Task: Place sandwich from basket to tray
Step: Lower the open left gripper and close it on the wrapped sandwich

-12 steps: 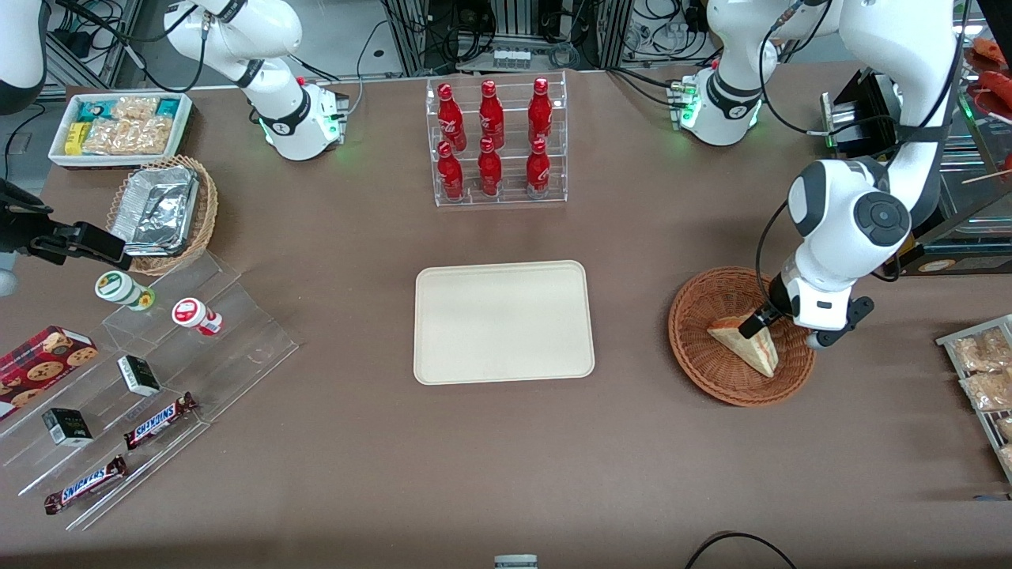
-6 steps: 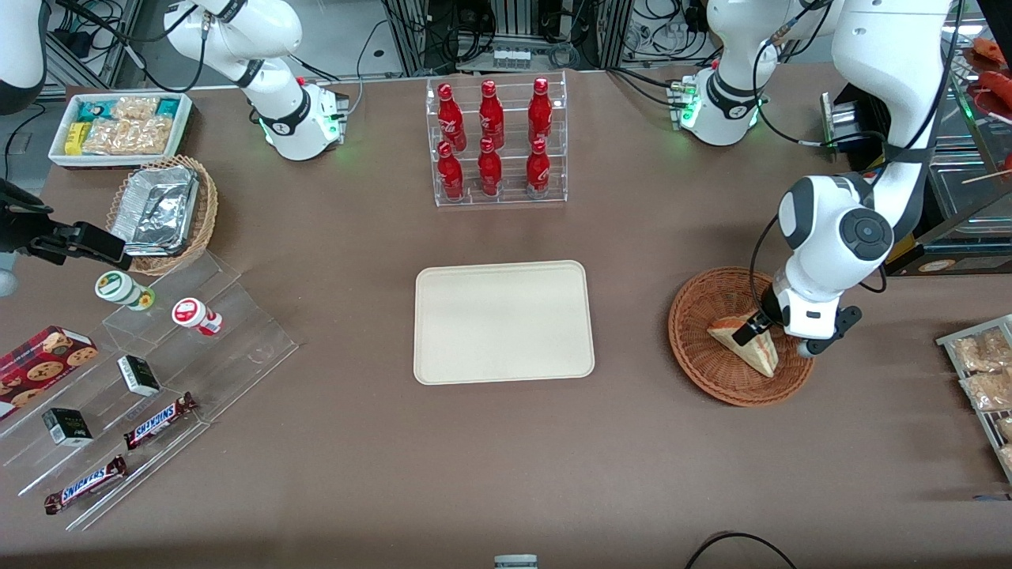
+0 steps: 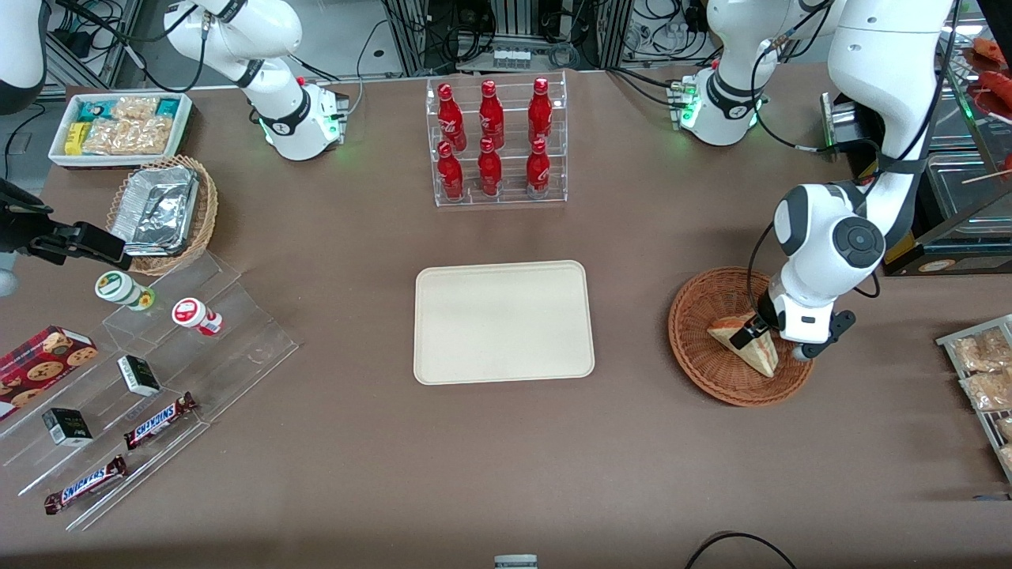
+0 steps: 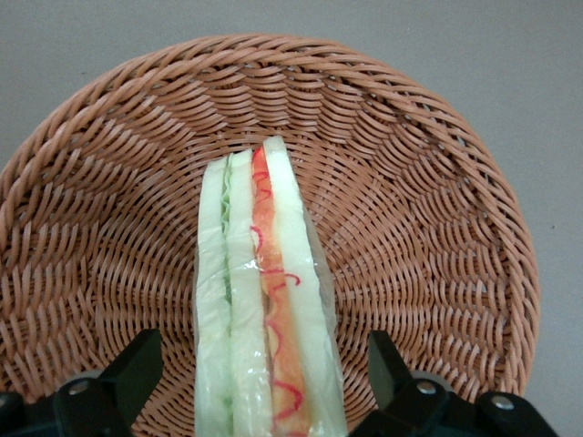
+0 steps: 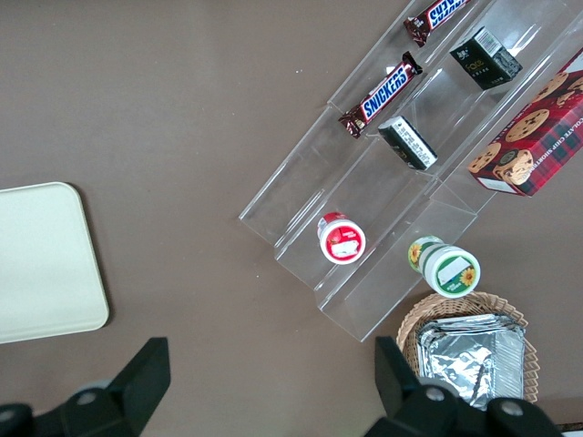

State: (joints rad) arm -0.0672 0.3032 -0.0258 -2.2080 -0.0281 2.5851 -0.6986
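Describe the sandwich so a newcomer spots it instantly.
Find the cream tray mid-table, then the reddish-brown wicker basket toward the working arm's end. The sandwich lies in it: a wrapped pale wedge with red and green filling, the open end effector straddling it.

A wide brown table [image 3: 332, 474] filled nearly the whole front view under an even, soft light. Above its far edge stood metal frames [image 3: 506, 32] with many black cables [image 3: 656, 35] on a pale floor [image 3: 348, 32].

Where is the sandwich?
The sandwich lies in the basket, toward the working arm's end of the table, between the gripper's open fingers.
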